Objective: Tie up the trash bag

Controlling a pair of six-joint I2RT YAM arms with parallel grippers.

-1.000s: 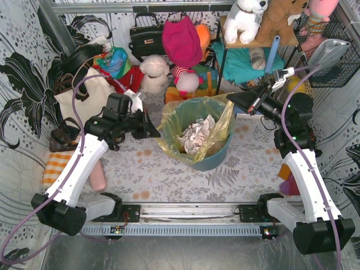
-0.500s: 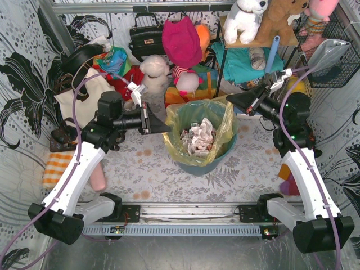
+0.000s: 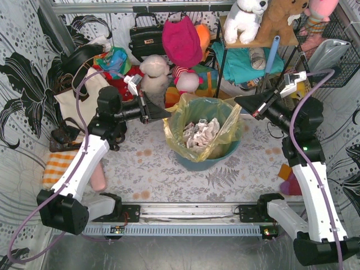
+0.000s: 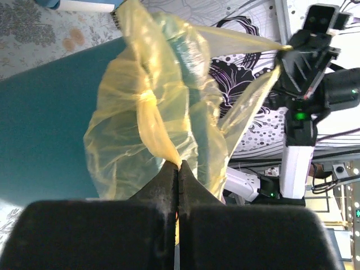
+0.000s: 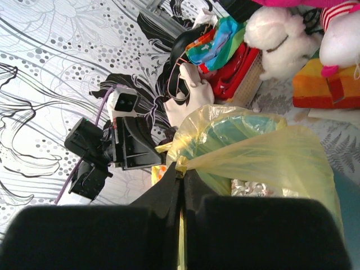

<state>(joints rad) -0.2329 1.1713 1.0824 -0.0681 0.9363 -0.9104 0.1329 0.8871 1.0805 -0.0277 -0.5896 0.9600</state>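
Jaws on both arms are pressed together, each pinching a gathered bit of the trash bag rim. The left jaws have the left-hand edge, the right jaws the upper right edge, and the film is drawn taut between them.

Big picture first: the patterned worktop fills the middle of the top view, and dead centre on it stands the teal bin, upright. The bag lines that bin, its yellow-green film draped over the rim and lifted at both pinched sides. Down inside, crumpled white paper shows through. That's light stuff, so I judge the load weighs next to nothing.

The film looks thin, crinkly, soft and probably slippery. In the left wrist view it bunches into a twisted strand running right into the closed tips. That's where to hold it: on gathered, roped-up rim, never on a single flat layer, which could slide out or tear under a hard pull. In the right wrist view the pinched corner sits at the very tips, a slender grip, so a knot calls for gentle, even tension.
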